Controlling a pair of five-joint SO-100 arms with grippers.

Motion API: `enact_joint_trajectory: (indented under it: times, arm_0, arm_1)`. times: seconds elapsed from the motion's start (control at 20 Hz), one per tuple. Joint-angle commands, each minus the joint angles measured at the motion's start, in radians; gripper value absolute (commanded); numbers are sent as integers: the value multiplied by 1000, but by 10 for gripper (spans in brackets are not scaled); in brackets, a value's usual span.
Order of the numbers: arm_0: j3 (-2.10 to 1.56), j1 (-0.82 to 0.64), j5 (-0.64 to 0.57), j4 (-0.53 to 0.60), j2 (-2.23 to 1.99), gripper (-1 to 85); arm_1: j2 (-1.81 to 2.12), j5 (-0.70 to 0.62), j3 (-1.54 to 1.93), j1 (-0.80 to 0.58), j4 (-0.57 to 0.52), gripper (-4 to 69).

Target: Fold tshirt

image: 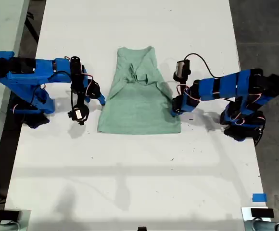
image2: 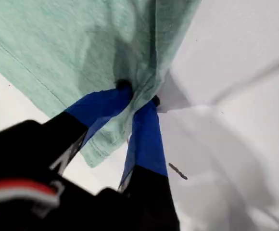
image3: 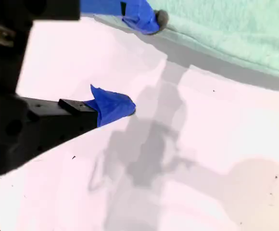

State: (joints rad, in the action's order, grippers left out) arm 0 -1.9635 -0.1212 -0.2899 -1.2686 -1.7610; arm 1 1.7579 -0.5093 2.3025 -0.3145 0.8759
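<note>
While the tshirt lies mid-worktop between both arms, my first claw is pinched down on its fabric — blue fingertips nearly together with a bunched fold of mint cloth caught between them, near a hemmed edge. That puts my first claw on the arm at the exterior view's right, at the shirt's edge near its lower corner in that view.

My second claw is spread wide, holding nothing — one blue tip sits just at the shirt's edge, the other tip is over bare white worktop, apart from the cloth. In the exterior view it is on the arm at the left, my second claw just beside the shirt's edge on that side.

Shirt state: the sleeves look folded inward over the chest, creases meeting near the collar end, which points to the exterior view's top; the wider hem end faces that view's bottom. Fabric mostly flat, slightly rumpled at the centre.

Blue tape patches sit on the worktop near the exterior view's lower right, and more on the neighbouring surface at its left edge.
</note>
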Motion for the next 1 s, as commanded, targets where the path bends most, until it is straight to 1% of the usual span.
enact_joint_trajectory:
  times: [0.0, 0.1, 0.15, 0.35, 0.55, 0.75, 0.95]
  arm_0:
    - [67, 12, 3, 9, -5, 200]
    - [67, 12, 3, 12, -3, 199]
    - [67, 12, 2, 12, -3, 199]
    - [66, 12, 2, 20, 2, 199]
    - [71, 12, -2, 26, 11, 199]
    - [72, 11, -3, 29, 11, 198]
    - [92, 11, -3, 34, 38, 199]
  arm_1:
    - [-3, -35, -81, 9, 66, 26]
    - [9, -35, -130, 20, 152, 8]
    - [28, -38, -146, 25, 172, -21]
    - [87, 3, -250, 43, 285, -21]
    - [14, 23, -506, 75, 408, -21]
    - [-195, 58, -742, 100, 416, -21]
    - [-456, 195, -951, 124, 376, -21]
